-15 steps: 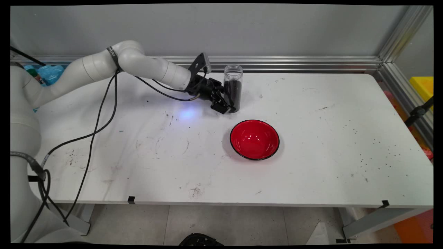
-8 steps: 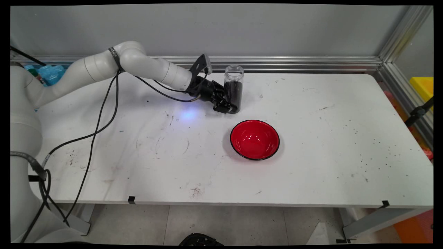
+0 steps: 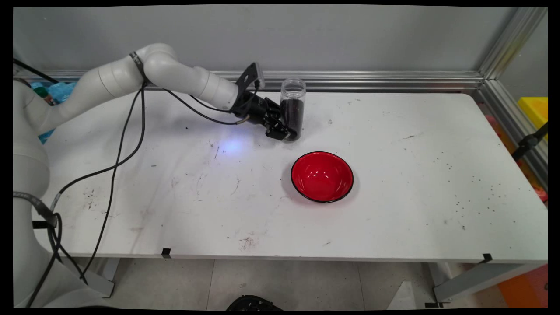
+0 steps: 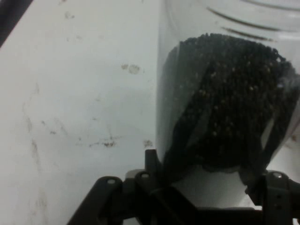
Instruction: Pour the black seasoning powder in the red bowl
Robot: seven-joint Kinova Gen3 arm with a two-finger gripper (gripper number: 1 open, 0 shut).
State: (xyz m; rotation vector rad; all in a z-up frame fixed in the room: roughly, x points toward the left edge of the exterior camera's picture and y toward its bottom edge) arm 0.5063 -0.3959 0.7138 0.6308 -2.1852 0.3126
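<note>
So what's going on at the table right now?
The gripper is closed on a clear jar partly filled with small black grains, open at the top and upright, near the table's far edge. Compared with a second ago, the jar sits slightly higher in the picture, so it seems to have been lifted a little. A red bowl sits apart from it on the near side, with nothing in it.

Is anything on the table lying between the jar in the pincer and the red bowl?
Nothing visible. The pincer grips the clear jar of dark grains, and only bare table with scattered specks separates it from the red bowl nearer the camera.
</note>
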